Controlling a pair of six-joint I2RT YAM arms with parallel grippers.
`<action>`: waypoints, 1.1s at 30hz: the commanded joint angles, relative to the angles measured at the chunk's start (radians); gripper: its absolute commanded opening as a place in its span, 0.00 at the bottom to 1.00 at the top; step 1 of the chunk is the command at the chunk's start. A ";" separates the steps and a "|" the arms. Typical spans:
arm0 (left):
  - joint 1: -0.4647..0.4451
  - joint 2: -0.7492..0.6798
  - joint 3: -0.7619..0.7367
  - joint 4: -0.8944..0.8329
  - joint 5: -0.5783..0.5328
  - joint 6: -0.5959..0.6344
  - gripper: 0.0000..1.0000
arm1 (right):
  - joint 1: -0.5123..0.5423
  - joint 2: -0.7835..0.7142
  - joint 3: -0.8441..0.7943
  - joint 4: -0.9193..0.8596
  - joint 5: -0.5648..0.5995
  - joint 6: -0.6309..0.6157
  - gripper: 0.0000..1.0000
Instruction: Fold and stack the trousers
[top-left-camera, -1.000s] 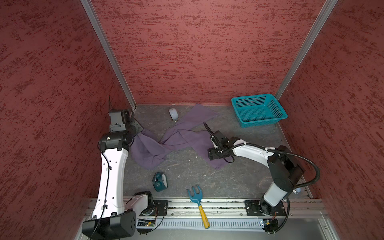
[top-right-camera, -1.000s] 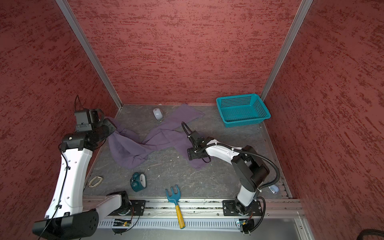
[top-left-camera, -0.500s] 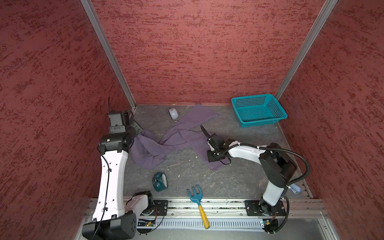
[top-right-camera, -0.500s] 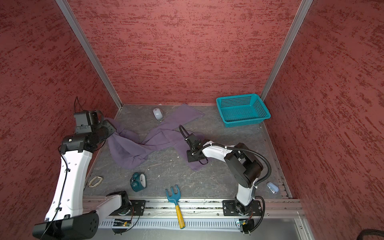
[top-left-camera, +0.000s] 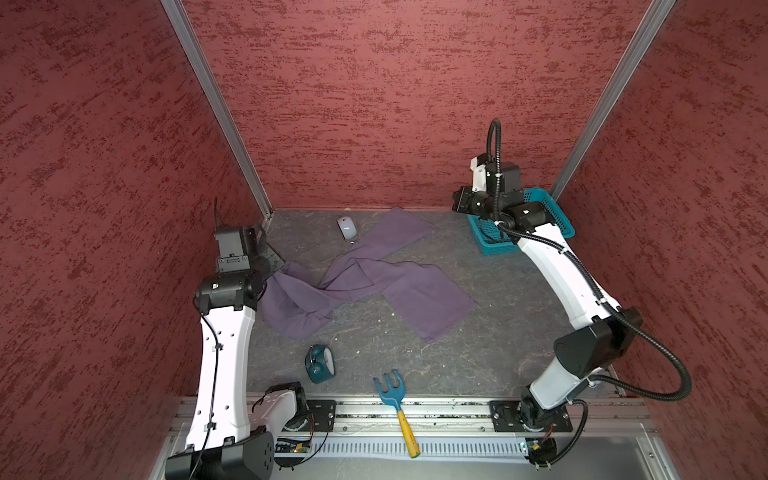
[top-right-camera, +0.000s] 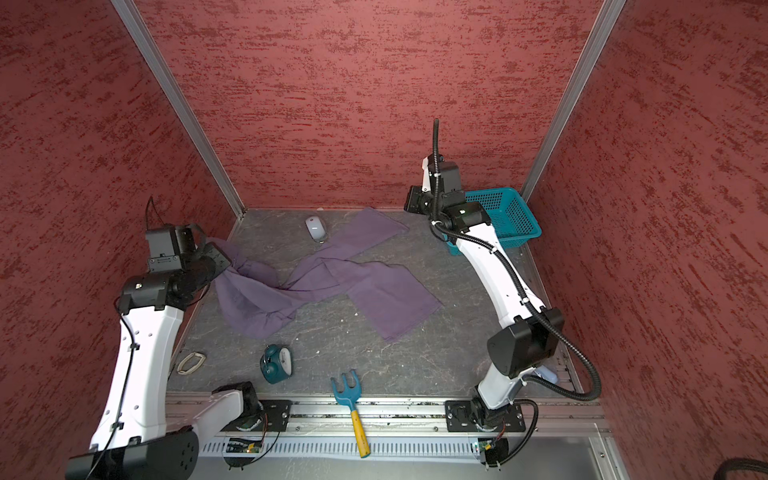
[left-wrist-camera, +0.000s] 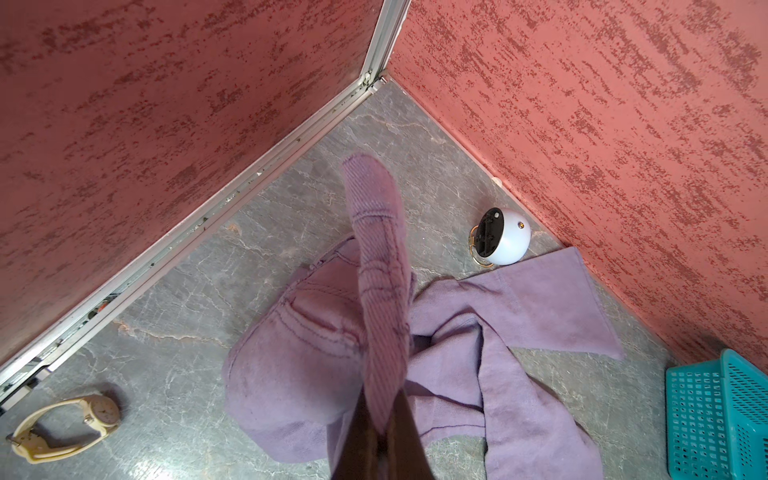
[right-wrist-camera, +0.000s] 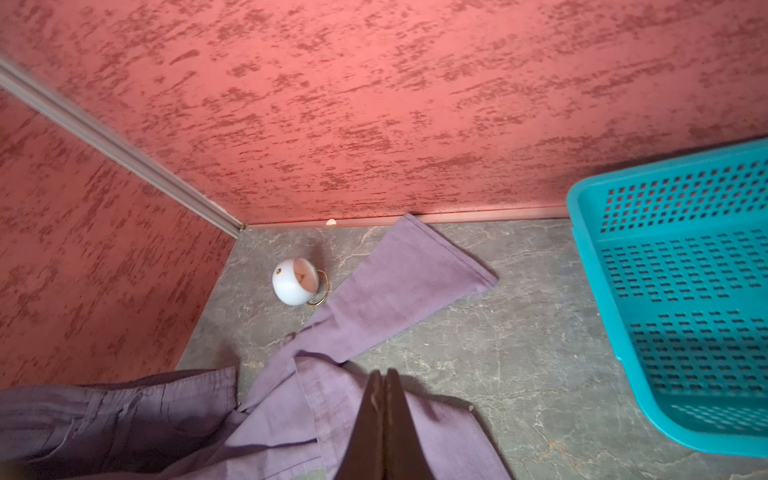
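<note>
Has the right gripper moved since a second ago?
Yes. The right gripper has left the trousers at mid-table, risen and swung back to the teal basket by the rear wall.

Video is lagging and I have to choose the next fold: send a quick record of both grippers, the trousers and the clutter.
left gripper: shut on the waist end of the trousers, held above the table by the left wall
right gripper: shut, empty, raised near the teal basket
trousers: unfolded; legs spread, lying flat
teal basket: empty, back right corner
clutter: white round object beside the far leg; alarm clock, toy rake and wristwatch towards the front
</note>
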 joint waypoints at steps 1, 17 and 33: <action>0.021 -0.045 -0.006 0.015 -0.051 0.028 0.00 | 0.072 0.062 -0.133 -0.109 0.032 -0.056 0.34; 0.034 -0.024 -0.018 0.097 0.062 -0.024 0.03 | 0.416 -0.075 -0.683 -0.058 0.087 -0.036 0.71; 0.038 -0.008 -0.012 0.088 0.073 -0.013 0.05 | 0.501 0.023 -0.886 0.116 -0.009 0.078 0.47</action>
